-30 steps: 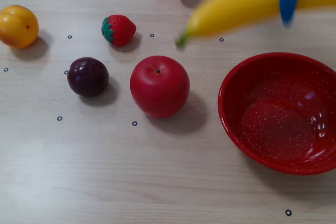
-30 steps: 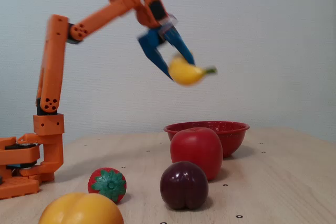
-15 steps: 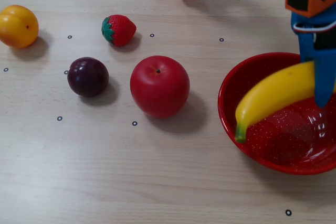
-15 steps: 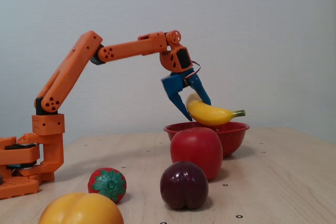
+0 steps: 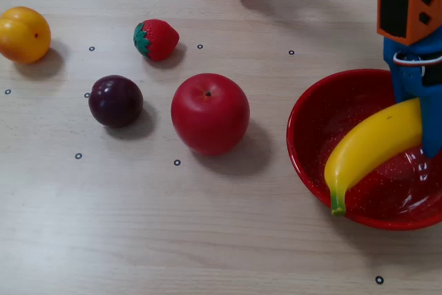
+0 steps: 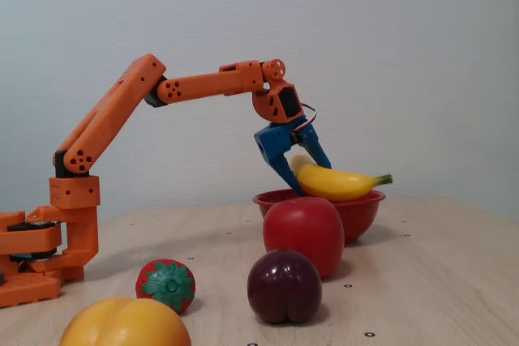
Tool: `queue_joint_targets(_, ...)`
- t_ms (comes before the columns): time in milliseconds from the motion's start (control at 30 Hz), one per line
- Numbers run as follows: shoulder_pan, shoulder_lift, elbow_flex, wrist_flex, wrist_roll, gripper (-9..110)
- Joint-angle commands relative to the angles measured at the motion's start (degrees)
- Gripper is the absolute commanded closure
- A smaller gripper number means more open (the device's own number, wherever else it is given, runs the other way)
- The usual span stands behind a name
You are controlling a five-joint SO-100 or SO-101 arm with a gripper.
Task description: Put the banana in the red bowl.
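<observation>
1. Seen from above, left of the red bowl sit a yellow-orange fruit, a plum, a strawberry and an apple, all well apart from it.
2. The banana lies across the red bowl, its green stem tip over the near rim.
3. My gripper has its blue fingers closed around the banana's thick end.
4. To finish well, I judge I should lower slightly, then open so the banana settles inside rather than tipping over the rim.
5. The side view alone shows the banana riding above the rim; both views show the stem overhang.
</observation>
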State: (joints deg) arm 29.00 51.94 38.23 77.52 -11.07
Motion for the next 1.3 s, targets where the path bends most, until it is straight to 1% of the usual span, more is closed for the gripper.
queue_joint_targets(0, -1.1, 4.5, -3.1, -0.1, 1.1, 65)
queue_joint_targets(100, -1.8, 4.7, -3.0, 0.2, 1.1, 64)
queue_joint_targets(367, -4.4, 9.9, -3.0, -0.7, -0.4, 75)
queue_joint_targets(533, -6.8, 17.7, -2.0, -1.1, -2.1, 89)
queue_joint_targets(567, -7.2, 19.4, -1.8, -0.9, -2.7, 92)
queue_joint_targets(600, -7.7, 21.1, -1.6, -0.5, -3.1, 99)
queue_joint_targets(633, -8.3, 22.8, -1.5, 0.1, -3.4, 101)
queue_joint_targets(867, -12.0, 34.1, 1.1, 5.1, -6.1, 101)
queue_joint_targets(1000, -14.5, 43.5, 9.3, 6.8, -6.9, 101)
queue_joint_targets(1267, -22.6, 66.4, 39.1, 2.1, -4.7, 101)
